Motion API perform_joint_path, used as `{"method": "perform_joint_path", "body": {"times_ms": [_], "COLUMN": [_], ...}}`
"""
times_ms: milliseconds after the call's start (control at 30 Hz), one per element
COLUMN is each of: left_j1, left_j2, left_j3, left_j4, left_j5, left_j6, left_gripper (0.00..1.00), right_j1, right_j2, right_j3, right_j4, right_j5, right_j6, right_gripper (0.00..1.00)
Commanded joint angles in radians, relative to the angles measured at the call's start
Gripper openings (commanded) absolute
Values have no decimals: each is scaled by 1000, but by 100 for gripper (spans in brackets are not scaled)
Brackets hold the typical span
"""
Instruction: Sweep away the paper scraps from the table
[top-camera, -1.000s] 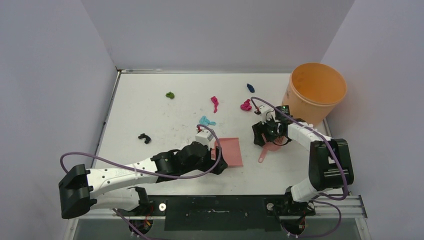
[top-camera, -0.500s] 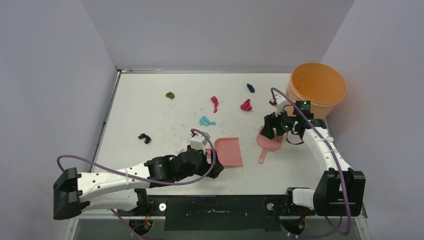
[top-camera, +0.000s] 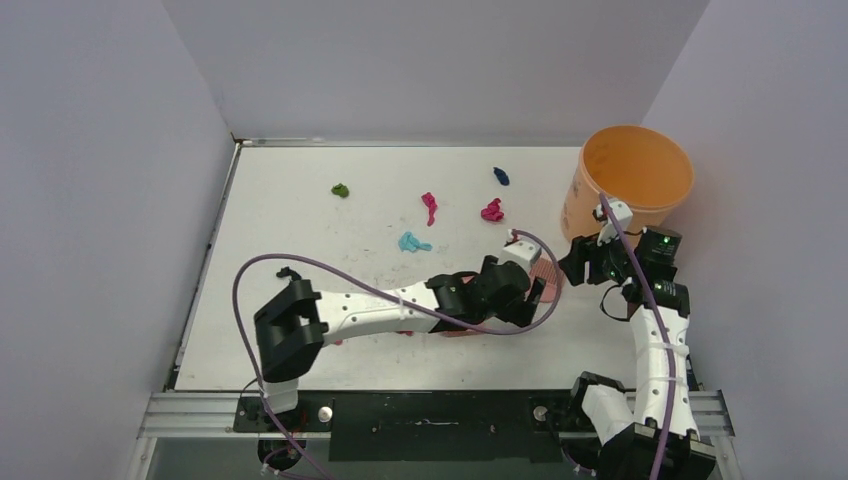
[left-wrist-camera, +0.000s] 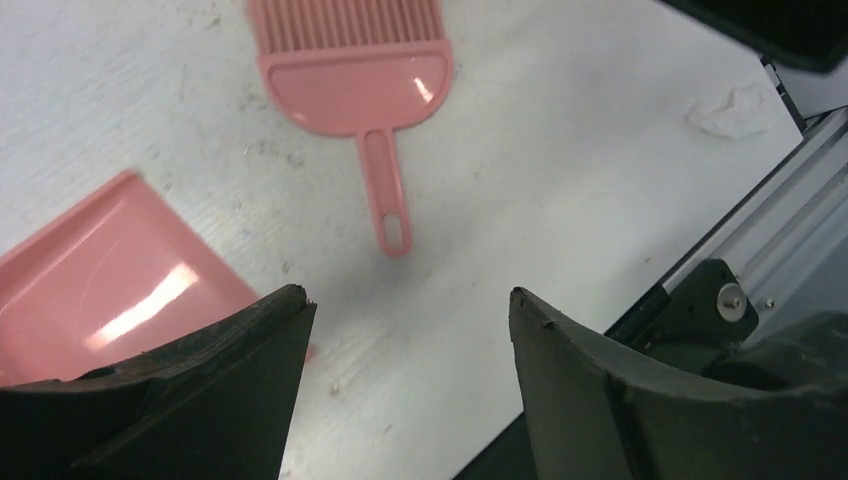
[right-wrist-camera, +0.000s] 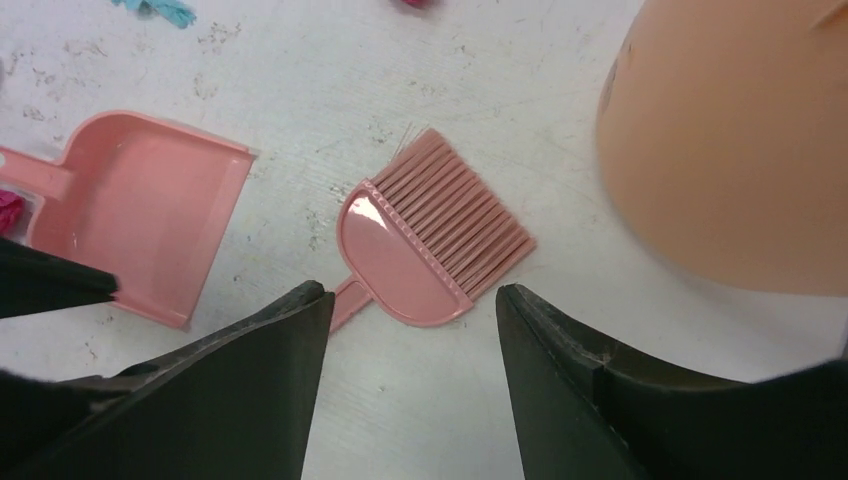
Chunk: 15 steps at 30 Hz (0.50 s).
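Your left gripper (left-wrist-camera: 405, 300) hangs wide open and empty just short of the hand brush (left-wrist-camera: 350, 70) handle's tip. Your right gripper (right-wrist-camera: 410, 295) is spread just as wide over the brush head, holding nothing. The brush lies flat on the table (top-camera: 290, 220), between the dustpan (right-wrist-camera: 150, 210) and the orange bucket (top-camera: 630, 185). The paper scraps (top-camera: 492, 211) lie scattered on the table beyond the brush, apart from it.
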Motion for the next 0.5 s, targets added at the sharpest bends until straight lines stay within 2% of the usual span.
{"method": "perform_joint_path", "body": {"times_ms": [0,33,67,133,333,467], "left_j1": [-3,-3,-2,2,21,23], "left_j2": [163,195,221,260,360,395], "left_j3": [180,206,226,242,303,309], "left_j4": [-42,-44,-39,-10,-4,-11], "left_j5": [37,39,39,51,74,89], "left_j6": [79,77,75,73,74,70], "left_gripper": [70,70,70,69,56,56], "right_j1": [-10,-10,-12,-14,-16,-17], "right_j2": [-50,-51,-47,-26,19,0], "right_j3": [-23,-29,-36,-35,-16,-26], "right_j4": [118,134,154,166,138,153], "right_j5": [-34,6,58,107,59,70], "right_j6": [81,97,127,145,128,135], "right_gripper": [70,92,93,90,90,90]}}
